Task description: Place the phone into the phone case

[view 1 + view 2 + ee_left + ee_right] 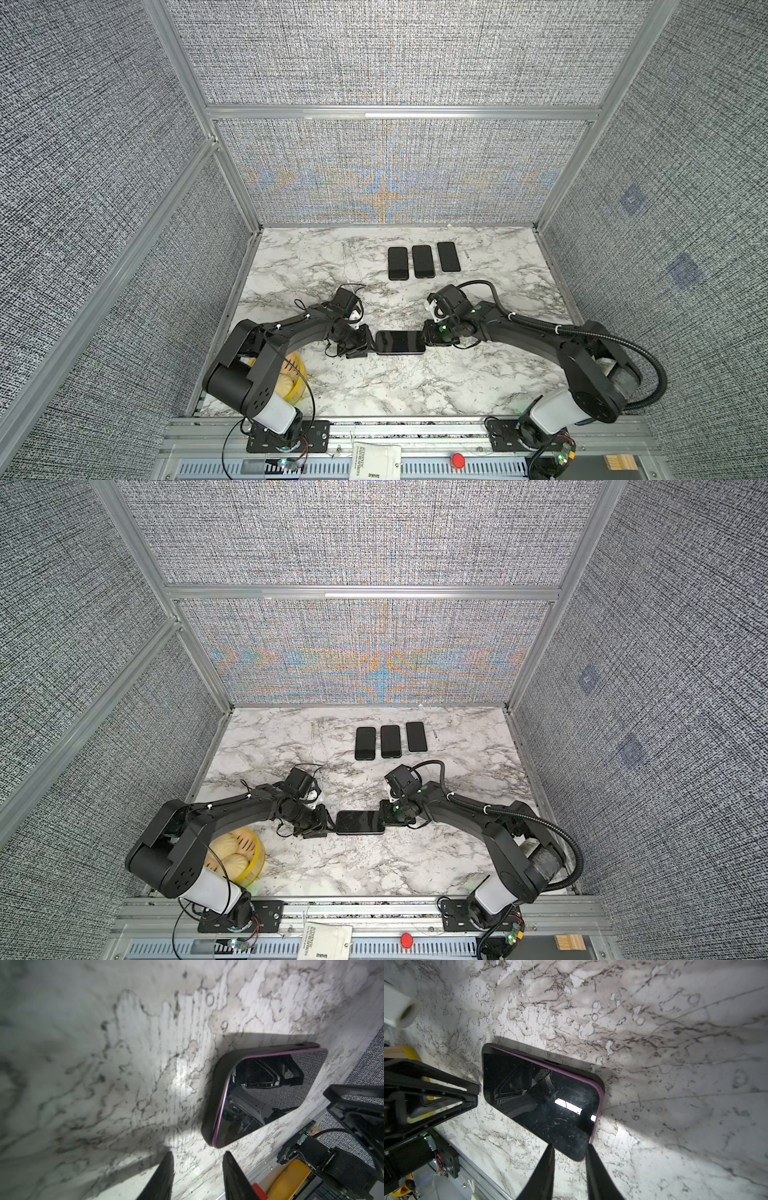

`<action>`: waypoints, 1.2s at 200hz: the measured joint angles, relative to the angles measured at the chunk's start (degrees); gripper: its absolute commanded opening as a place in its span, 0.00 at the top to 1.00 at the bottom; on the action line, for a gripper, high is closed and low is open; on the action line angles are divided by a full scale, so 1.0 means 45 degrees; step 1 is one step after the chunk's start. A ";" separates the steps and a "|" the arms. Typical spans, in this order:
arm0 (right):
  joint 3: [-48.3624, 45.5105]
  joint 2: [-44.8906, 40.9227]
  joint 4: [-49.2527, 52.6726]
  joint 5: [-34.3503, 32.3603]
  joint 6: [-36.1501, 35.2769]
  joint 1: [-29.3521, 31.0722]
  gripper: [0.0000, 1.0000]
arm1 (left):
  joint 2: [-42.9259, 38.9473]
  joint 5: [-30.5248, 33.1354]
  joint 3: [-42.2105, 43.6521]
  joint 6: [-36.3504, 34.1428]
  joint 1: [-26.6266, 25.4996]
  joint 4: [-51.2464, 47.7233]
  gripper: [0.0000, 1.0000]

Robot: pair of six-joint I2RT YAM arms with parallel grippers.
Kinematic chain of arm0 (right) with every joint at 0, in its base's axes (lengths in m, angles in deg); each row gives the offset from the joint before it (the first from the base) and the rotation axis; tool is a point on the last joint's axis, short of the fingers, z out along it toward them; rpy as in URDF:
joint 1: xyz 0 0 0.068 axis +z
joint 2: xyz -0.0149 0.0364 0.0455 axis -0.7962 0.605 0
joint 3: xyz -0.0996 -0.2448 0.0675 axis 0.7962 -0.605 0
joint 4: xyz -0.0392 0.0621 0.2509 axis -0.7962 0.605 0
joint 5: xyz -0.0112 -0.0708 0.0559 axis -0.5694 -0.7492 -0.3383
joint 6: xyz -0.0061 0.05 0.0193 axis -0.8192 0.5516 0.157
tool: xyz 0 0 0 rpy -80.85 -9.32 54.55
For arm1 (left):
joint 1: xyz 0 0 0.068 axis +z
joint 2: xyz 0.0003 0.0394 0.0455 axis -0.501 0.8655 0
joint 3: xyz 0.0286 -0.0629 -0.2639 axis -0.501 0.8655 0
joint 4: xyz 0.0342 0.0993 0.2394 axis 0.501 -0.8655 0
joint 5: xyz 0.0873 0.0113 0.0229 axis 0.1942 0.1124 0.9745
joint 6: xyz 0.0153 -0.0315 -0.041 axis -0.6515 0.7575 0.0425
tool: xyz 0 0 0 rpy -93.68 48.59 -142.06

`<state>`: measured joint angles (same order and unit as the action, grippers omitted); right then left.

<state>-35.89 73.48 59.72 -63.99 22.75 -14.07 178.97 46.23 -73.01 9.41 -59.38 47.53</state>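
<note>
1. The right claw (569,1145) has its two fingers (547,1164) partly apart and clamps nothing. The tips sit over one corner of the phone (546,1101). Contact cannot be confirmed.
2. The left claw (198,1153) also has its fingers partly apart, with only bare marble between them. Its tips stand just beside the phone's opposite short end. Whether they touch it cannot be told.
3. The phone lies flat with its screen up, seated in the phone case (214,1105). The black case wall shows outside the phone's purple rim along only some edges.
4. In both top views the cased phone (401,341) (360,822) lies on the worktop (415,386). It is about midway between the left and right edges and somewhat nearer the near edge, with its long side parallel to that edge. One claw is at each short end.
5. Three dark flat slabs (423,262) lie in a row near the far edge, right of the middle. Whether they are phones or cases cannot be told.
6. A yellow basket (259,856) of pale buns (232,860) sits at the near left corner, partly under the left arm (232,812).
</note>
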 measured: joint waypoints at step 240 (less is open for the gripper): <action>-0.0976 0.0155 -0.0860 -0.0029 0.0665 0.0253 0.76 | 0.1156 -0.0937 -0.0272 0.0214 -0.0194 0.0767 0.84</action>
<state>-40.29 74.17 55.85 -64.12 25.74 -12.93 184.17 42.01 -74.23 10.37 -60.26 50.98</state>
